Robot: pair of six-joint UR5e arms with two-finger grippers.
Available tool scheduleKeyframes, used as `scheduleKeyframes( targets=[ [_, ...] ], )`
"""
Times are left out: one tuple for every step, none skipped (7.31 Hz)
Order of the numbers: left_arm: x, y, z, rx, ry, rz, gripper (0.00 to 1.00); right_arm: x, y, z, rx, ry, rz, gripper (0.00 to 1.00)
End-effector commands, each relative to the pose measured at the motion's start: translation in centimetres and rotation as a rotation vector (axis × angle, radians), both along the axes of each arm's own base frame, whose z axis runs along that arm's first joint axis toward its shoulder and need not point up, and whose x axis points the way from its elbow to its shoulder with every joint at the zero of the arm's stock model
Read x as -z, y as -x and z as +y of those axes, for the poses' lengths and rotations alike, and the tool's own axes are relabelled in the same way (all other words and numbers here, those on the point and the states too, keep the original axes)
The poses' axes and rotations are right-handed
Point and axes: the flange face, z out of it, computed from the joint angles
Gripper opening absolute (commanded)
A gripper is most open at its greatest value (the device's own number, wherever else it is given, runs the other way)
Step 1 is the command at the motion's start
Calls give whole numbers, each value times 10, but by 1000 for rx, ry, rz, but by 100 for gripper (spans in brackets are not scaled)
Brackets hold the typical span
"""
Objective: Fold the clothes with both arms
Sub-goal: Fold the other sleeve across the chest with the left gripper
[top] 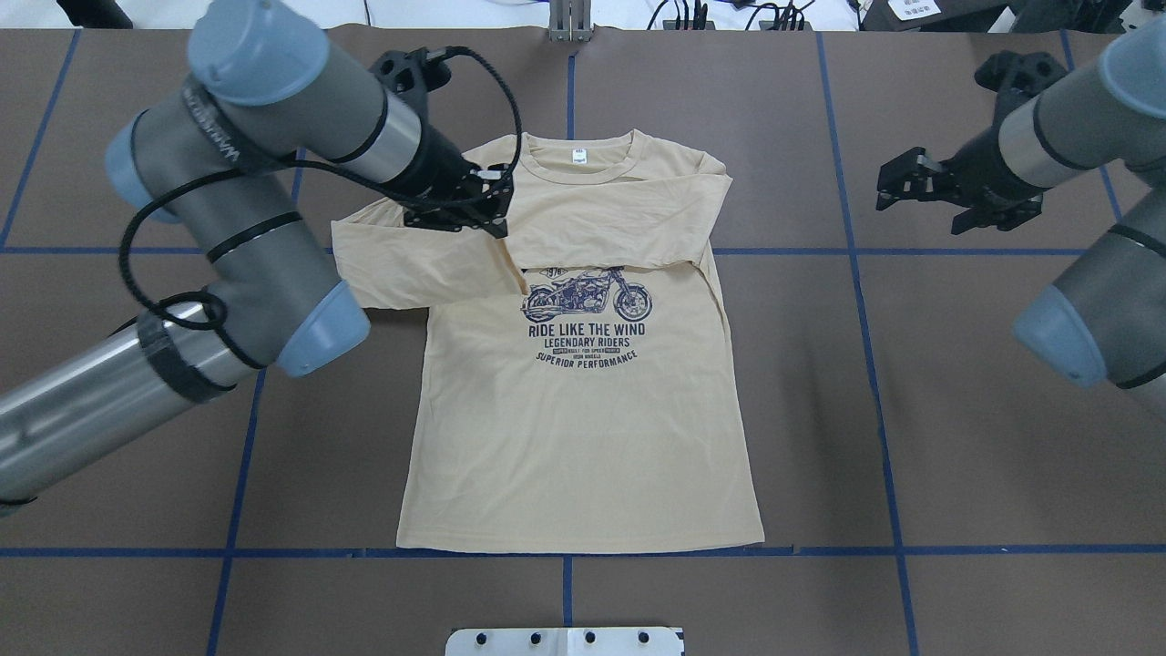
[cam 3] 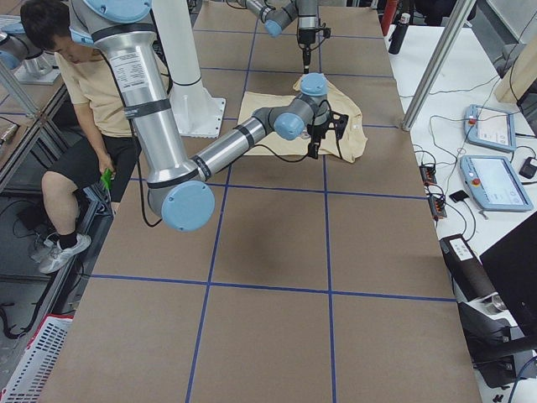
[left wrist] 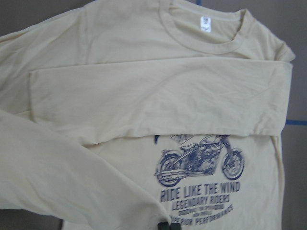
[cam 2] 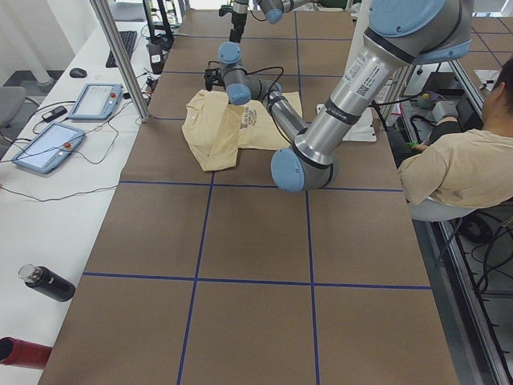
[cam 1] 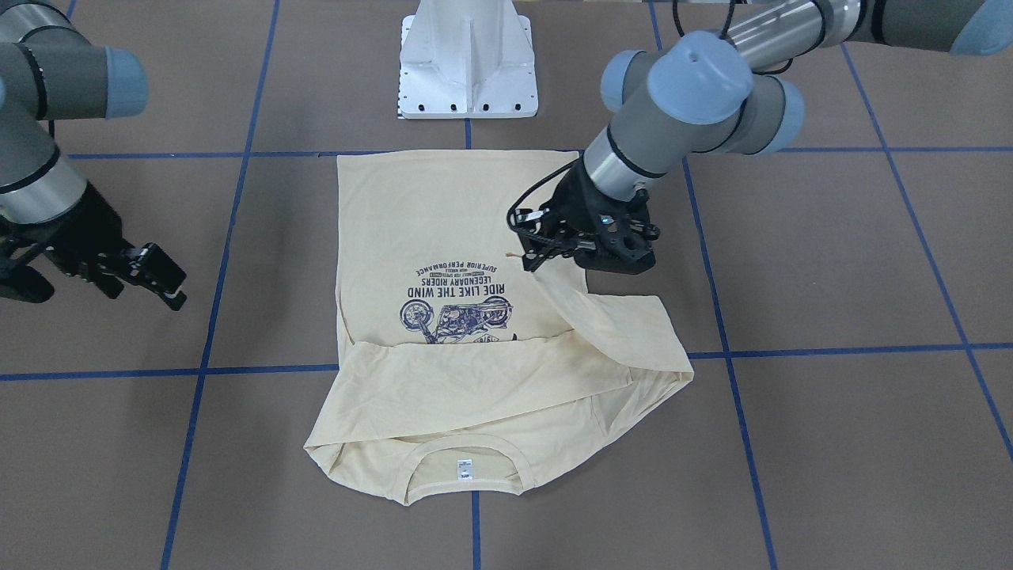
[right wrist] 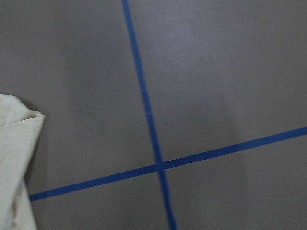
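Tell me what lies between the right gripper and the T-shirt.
Overhead view: only bare table crossed by a blue tape line separates the right gripper from the T-shirt.

T-shirt point(left wrist: 125, 44) lies with one sleeve point(left wrist: 163, 103) folded across its chest.

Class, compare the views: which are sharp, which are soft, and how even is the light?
Overhead exterior: evenly lit and sharp, the T-shirt print legible. Left wrist-mounted: dimmer, slightly soft, large lettering readable. Right wrist-mounted: softest, the blue tape lines fuzzy-edged. Exterior front-facing: only faint shadows, no glare.
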Motion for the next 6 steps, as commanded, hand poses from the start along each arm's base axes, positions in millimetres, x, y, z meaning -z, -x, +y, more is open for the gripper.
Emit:
scheduleKeyframes(
  targets=[
    [95, -62, -30, 62, 52, 17, 0, -63, -55, 12, 66, -47, 98, 100],
    [107, -62, -30, 81, 26, 36, 0, -75, -72, 13, 84, -70, 123, 99],
    [123, -80, -35, 96, 26, 22, 0, -77, -75, 13, 83, -68, 124, 100],
    [125, -109, -30, 101, 29, -5, 0, -77, -75, 13, 83, -68, 124, 99],
    [124, -122, -19, 99, 31, -6, 0, -77, -75, 13, 83, -68, 124, 99],
    [124, -132, -9, 111, 35, 0, 0, -76, -74, 13, 84, -69, 121, 100]
  ],
)
